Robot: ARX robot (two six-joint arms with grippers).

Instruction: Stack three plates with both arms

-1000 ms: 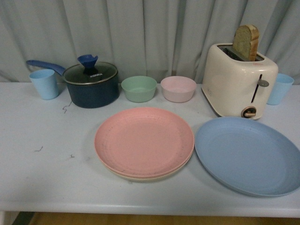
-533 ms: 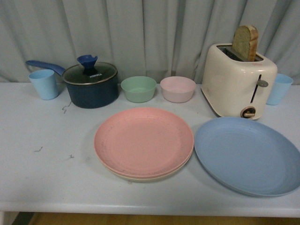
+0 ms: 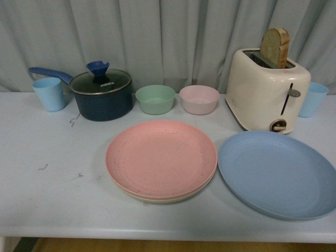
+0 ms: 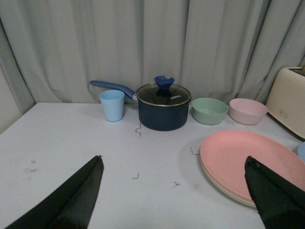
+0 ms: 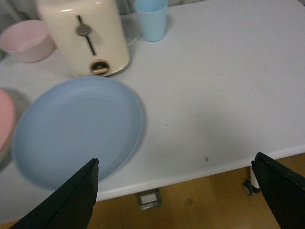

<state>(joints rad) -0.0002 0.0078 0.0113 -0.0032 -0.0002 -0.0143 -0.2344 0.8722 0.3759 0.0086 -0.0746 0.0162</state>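
Pink plate (image 3: 161, 157) sits on the beige plate (image 3: 157, 199) at centre frame — blue plate (image 3: 275, 173) lies alone, lower right. Right gripper (image 5: 176, 191) and left gripper (image 4: 172, 191) gape empty; I'd pinch its rim, lift level.

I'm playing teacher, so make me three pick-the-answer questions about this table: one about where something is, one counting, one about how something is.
1. The pink plate lies: A on the beige plate, B under it, C alone.
2. How many bowls? A one, B two, C four.
3. The bread: A sticks up from the toaster, B lies flat, C is gone.
Answers: 1 A, a beige rim shows beneath; 2 B, one green, one pink; 3 A, it stands above the slot.
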